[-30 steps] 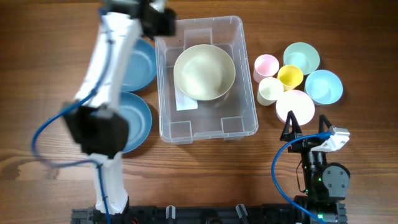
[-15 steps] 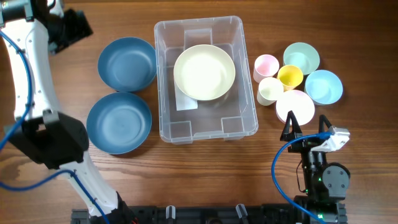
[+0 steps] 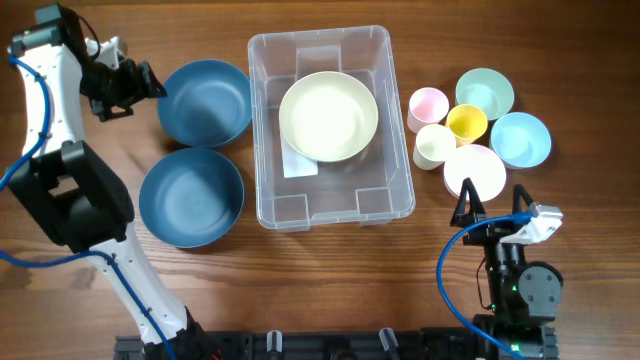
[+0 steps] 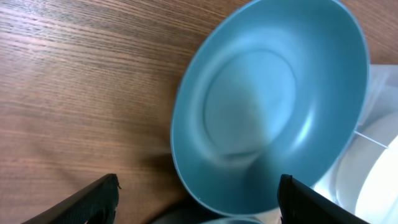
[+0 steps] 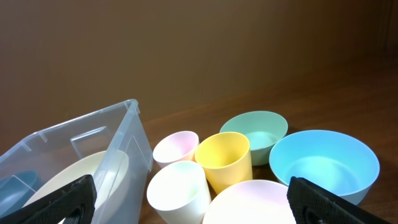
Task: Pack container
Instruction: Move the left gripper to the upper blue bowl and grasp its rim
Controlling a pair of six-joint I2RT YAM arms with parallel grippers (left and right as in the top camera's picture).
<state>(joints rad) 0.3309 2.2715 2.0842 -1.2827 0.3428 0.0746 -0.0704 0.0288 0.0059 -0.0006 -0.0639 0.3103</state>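
Note:
The clear plastic container stands at the table's middle with a cream bowl inside it; its corner also shows in the right wrist view. Two dark blue bowls lie left of it, a far one and a near one. My left gripper is open and empty at the far bowl's left rim; the left wrist view looks into that bowl between the open fingers. My right gripper is open and empty, just in front of the pale pink bowl.
Right of the container stand a pink cup, cream cup, yellow cup, mint bowl and light blue bowl. They also show in the right wrist view, with the yellow cup in the middle.
My left arm has swung away from over the container to the far left, then its gripper came to the far blue bowl's left rim. The right arm has not moved.

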